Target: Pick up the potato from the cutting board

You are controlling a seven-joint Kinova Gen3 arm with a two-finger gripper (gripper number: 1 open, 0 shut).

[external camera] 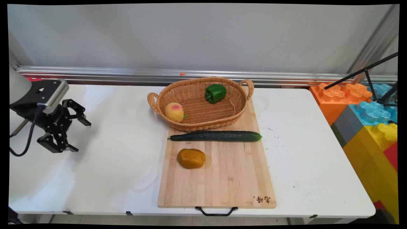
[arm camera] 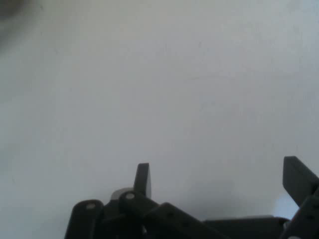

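My black gripper (external camera: 80, 135) hangs open over the bare left part of the white table (external camera: 120, 152), its fingers wide apart and holding nothing. In the hand view the gripper (arm camera: 219, 177) shows only white tabletop between its fingers. Off to its right lies a wooden cutting board (external camera: 222, 178) with a brown potato (external camera: 191, 158) and a long dark cucumber (external camera: 216, 136) on it. A wicker basket (external camera: 197, 125) rests on the board's far end, holding a green bell pepper (external camera: 215, 93) and a yellow-pink peach (external camera: 174, 112).
Large orange, blue, yellow and grey toy blocks (external camera: 365, 121) stand off the table's right end. A black tripod leg (external camera: 362, 71) crosses above them. A metal rail (external camera: 127, 74) runs along the wall behind the table. A black handle (external camera: 216, 211) hangs from the board's near edge.
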